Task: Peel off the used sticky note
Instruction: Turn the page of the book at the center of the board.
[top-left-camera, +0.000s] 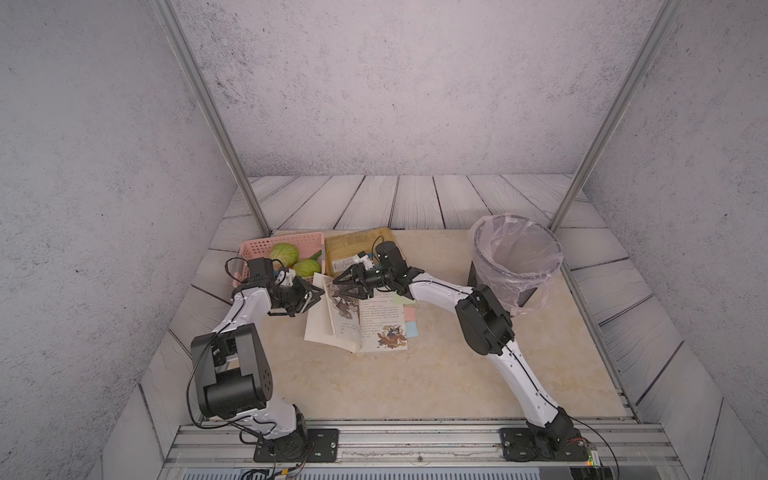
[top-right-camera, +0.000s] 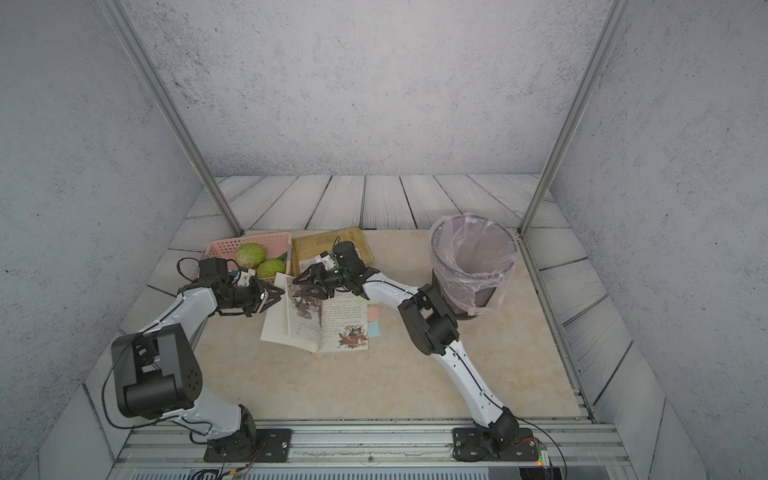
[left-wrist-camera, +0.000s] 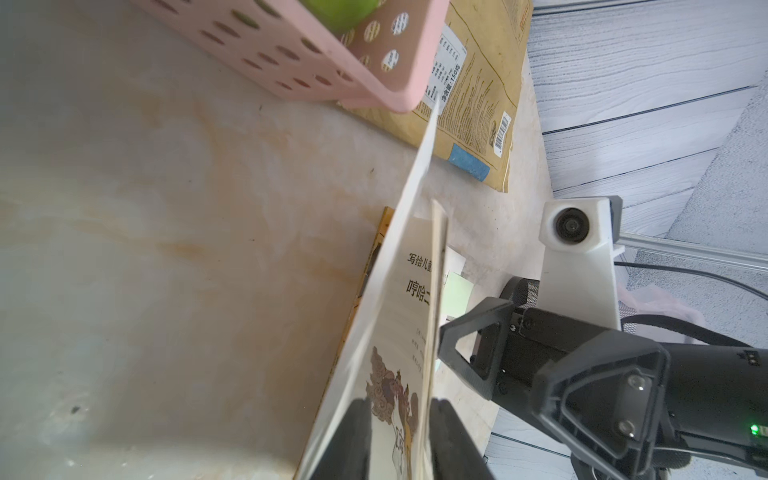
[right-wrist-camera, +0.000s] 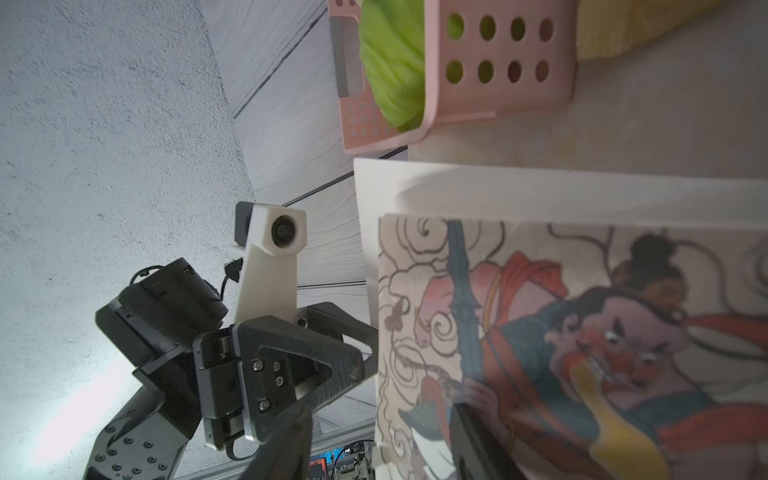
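Now, sticky notes (top-left-camera: 411, 328): stuck along the right page edge of the open book (top-left-camera: 376, 320);
left gripper (top-left-camera: 316, 297): narrowly parted, raised leaves between;
right gripper (top-left-camera: 337, 289): spread wide over illustrated page

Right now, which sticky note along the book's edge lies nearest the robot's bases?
The blue note; the pink note and green note lie farther back.

Soft even light; wrist cams blurry nr lens.
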